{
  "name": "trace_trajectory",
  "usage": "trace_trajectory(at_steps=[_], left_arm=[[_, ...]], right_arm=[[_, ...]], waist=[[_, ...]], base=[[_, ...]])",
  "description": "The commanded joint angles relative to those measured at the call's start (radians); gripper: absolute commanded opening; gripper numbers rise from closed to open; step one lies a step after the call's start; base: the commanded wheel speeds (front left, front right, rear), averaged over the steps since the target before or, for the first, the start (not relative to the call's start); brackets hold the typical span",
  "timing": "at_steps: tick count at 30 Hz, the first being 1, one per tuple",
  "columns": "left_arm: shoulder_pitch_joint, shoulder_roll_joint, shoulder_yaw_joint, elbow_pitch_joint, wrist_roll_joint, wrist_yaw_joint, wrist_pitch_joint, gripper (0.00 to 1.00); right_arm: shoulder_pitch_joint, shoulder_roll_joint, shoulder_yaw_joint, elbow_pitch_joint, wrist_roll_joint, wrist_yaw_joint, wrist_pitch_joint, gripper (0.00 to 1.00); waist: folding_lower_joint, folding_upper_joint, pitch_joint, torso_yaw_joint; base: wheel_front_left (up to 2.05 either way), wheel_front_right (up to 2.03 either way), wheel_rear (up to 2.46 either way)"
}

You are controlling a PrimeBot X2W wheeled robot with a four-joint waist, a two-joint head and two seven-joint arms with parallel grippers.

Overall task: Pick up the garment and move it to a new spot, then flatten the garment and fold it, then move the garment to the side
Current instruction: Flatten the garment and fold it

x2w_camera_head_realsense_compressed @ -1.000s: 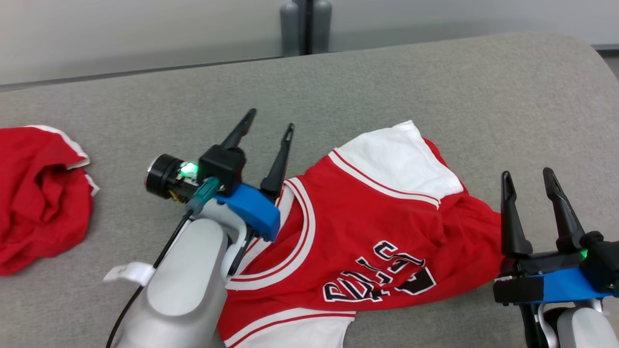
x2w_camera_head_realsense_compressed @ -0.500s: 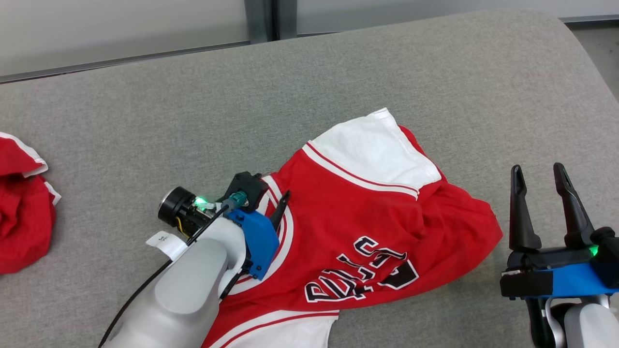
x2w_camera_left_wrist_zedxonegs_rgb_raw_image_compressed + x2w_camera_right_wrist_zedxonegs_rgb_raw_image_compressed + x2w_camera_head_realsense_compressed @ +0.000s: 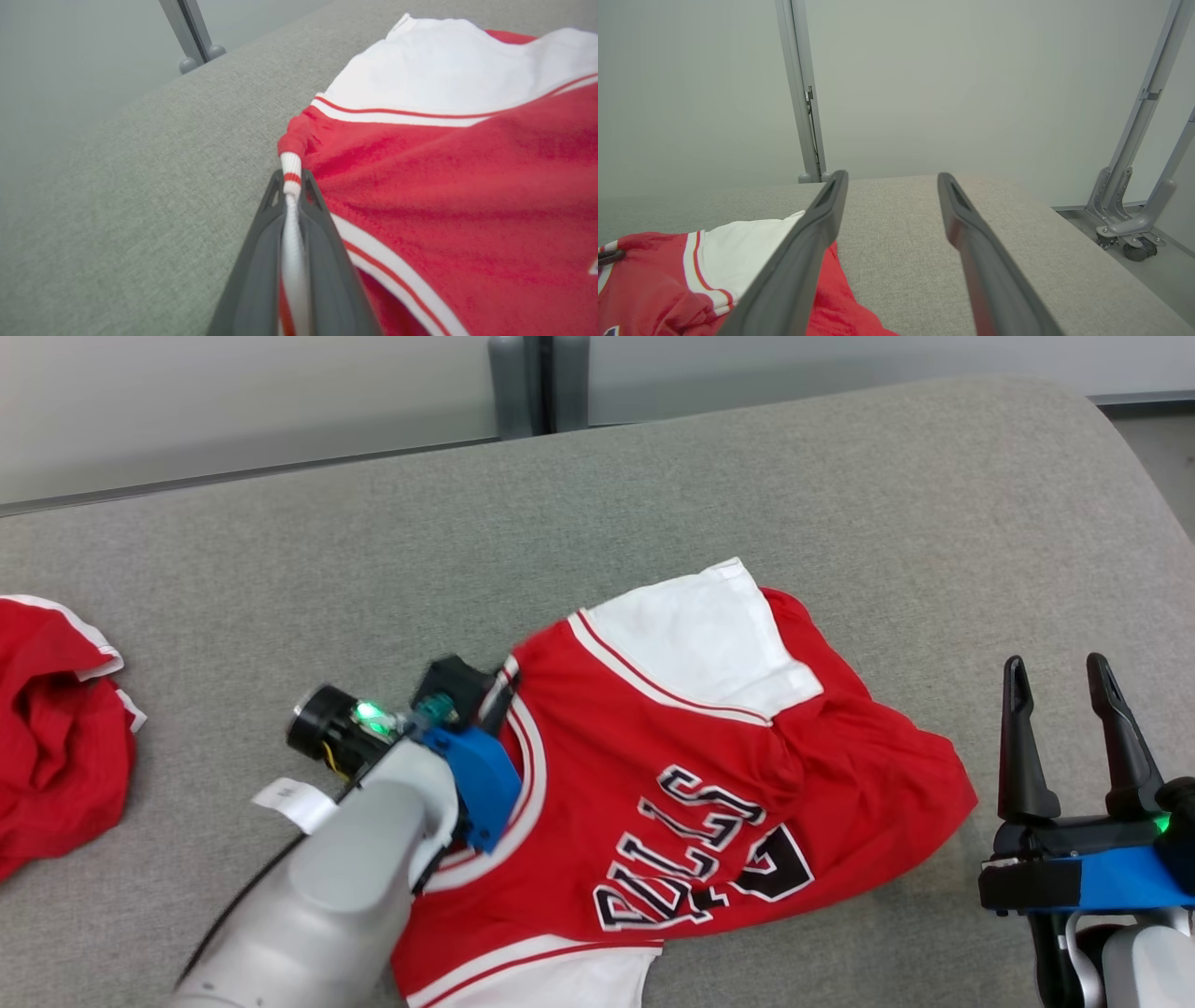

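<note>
The garment is a red jersey with white sleeves and black-and-white lettering, lying crumpled on the grey padded table. My left gripper points down at its neckline. In the left wrist view the left gripper is shut on the white-and-red collar trim, which bunches up between the fingers, with the garment spreading to the right. My right gripper stands open just right of the jersey's right edge, holding nothing. In the right wrist view the right gripper is open above the table, with the garment at lower left.
A second crumpled red cloth lies at the table's left edge. A grey post stands behind the table. The table's rounded right end drops to the floor, where a wheeled metal frame stands.
My left gripper came down from open above the table onto the jersey's collar and shut on it. The head camera shifted slightly. The right gripper stayed open in place.
</note>
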Motion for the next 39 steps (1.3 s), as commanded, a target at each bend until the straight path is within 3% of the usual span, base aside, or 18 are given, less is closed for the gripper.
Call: trace_trajectory(at_steps=[1,7,16,19,20,21,31,39], left_arm=[[-0.042,0.013,0.02,0.005,-0.008,0.014,-0.037,0.0],[-0.104,0.091,0.113,0.004,-0.047,0.059,-0.116,0.0],[-0.127,0.236,0.285,-0.094,-0.086,0.119,-0.126,0.0],[-0.114,0.251,0.315,-0.1,-0.083,0.127,-0.127,0.0],[-0.11,0.253,0.32,-0.099,-0.076,0.129,-0.126,0.84],[-0.108,0.254,0.33,-0.108,-0.071,0.133,-0.126,1.0],[0.089,0.244,0.507,-0.4,0.011,0.186,-0.127,1.0],[0.297,0.192,0.616,-0.577,0.078,0.186,-0.126,1.0]], right_arm=[[0.006,-0.001,-0.005,-0.001,-0.004,0.0,-0.004,1.0],[0.006,-0.001,-0.021,0.015,-0.008,0.0,-0.004,1.0],[-0.006,-0.001,-0.049,0.046,-0.003,0.0,-0.004,1.0],[-0.015,-0.001,-0.047,0.051,0.001,0.0,-0.004,1.0],[-0.017,-0.001,-0.047,0.053,0.002,0.0,-0.004,1.0],[-0.019,-0.001,-0.045,0.053,0.004,0.0,-0.004,1.0],[-0.006,-0.001,-0.037,0.052,0.01,0.0,-0.004,1.0],[0.016,-0.001,-0.023,0.049,0.002,0.0,-0.004,1.0]], waist=[[-0.0001,0.0,-0.003,0.007],[-0.0001,0.0,-0.008,0.015],[-0.0001,0.0,0.022,-0.024],[-0.0001,0.0,0.036,-0.036],[-0.0001,0.0,0.039,-0.039],[-0.0001,0.0,0.041,-0.04],[-0.0001,0.0,0.009,0.0],[-0.0001,0.0,-0.033,0.051]], base=[[0.0,0.0,0.0],[0.0,0.0,0.0],[0.0,0.0,0.0],[0.0,0.0,0.0],[0.0,0.0,0.0],[0.0,0.0,0.0],[0.0,0.0,0.0],[0.0,0.0,0.0]])
